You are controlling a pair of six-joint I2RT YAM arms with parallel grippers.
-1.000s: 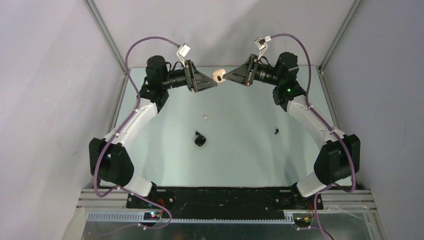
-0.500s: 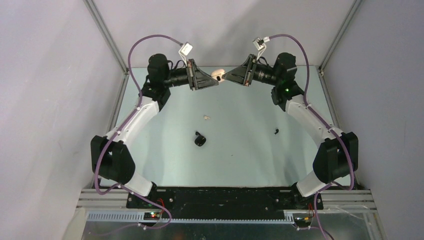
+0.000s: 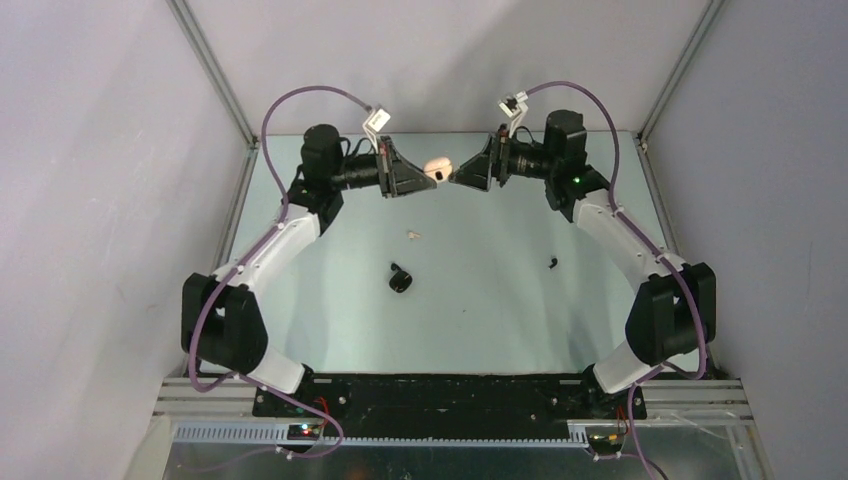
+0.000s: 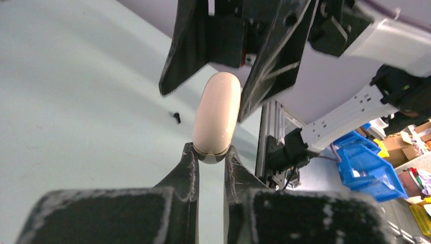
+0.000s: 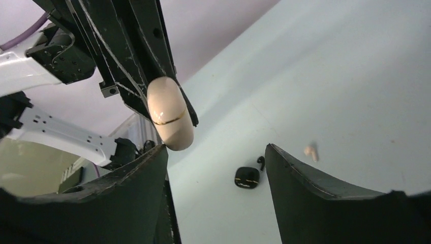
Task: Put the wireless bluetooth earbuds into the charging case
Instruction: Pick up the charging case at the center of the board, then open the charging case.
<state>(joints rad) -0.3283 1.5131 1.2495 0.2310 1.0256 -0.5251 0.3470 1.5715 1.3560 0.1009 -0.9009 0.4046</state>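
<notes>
Against a second ago, both my arms have come down a little at the top centre of the overhead view. The cream-white charging case now sits a little lower between them. My left gripper is clenched on one end of the case. My right gripper is spread wide, its fingers flanking the other end; whether they touch it I cannot tell.

The case hangs in the air near the far edge of the table, with the back wall just behind it and a wide stretch of mat below. On that mat lie a cream earbud, a black case with a black earbud just beside it, and a second black earbud toward the right.

The held case is a glossy, closed pebble with a thin gold seam.
</notes>
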